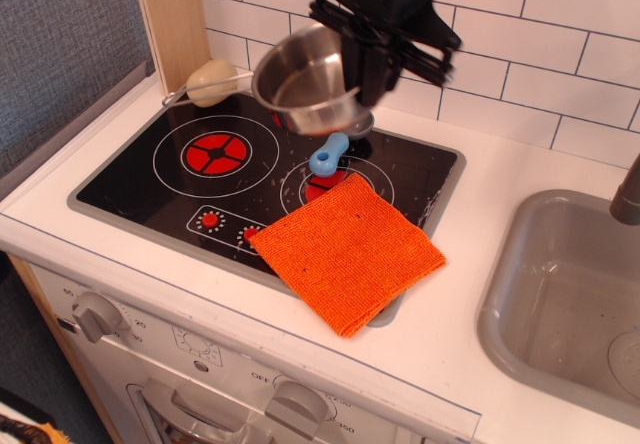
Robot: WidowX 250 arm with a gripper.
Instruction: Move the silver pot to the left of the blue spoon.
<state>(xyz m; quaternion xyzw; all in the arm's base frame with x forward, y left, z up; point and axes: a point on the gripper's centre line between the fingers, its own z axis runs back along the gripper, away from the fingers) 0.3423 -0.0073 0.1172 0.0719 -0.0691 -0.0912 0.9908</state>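
The silver pot [300, 79] hangs in the air above the back of the black stove top, tilted, with its wire handle [205, 86] pointing left. My gripper [358, 69] is shut on the pot's right rim, its black fingers reaching down from above. The blue spoon [329, 153] lies on the stove just below and right of the pot; its light-blue handle shows, and its grey bowl [358, 125] is mostly hidden behind the pot and gripper.
An orange cloth [348, 248] lies at the stove's front right. A cream, egg-like object [211, 83] sits at the back left by a wooden post [172, 19]. A red burner [216, 152] is at left. A grey sink [565, 294] is at right.
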